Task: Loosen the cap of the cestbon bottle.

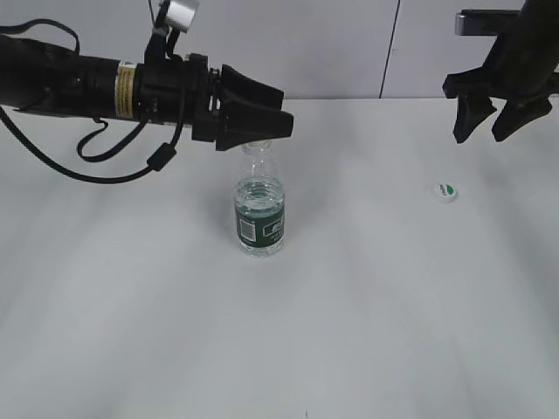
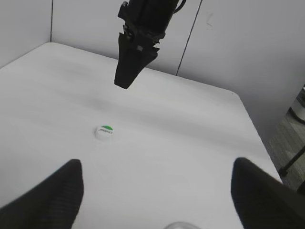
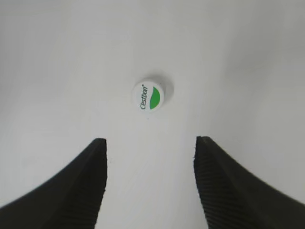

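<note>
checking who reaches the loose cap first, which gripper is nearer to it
Right. The right gripper hangs part open above the table, off to the side of the cap; the left gripper is far off, at the cestbon bottle neck.

The cap [image 3: 148,94] lies top-up on the desk [image 3: 57,57] and reads "Cestbon" in small green letters beside a green leaf-shaped mark. The cestbon bottle [image 1: 259,208] carries a dark green label with a white patch whose print is too small to read. A yellow sticker [image 1: 127,91] on the left arm is also illegible.
</note>
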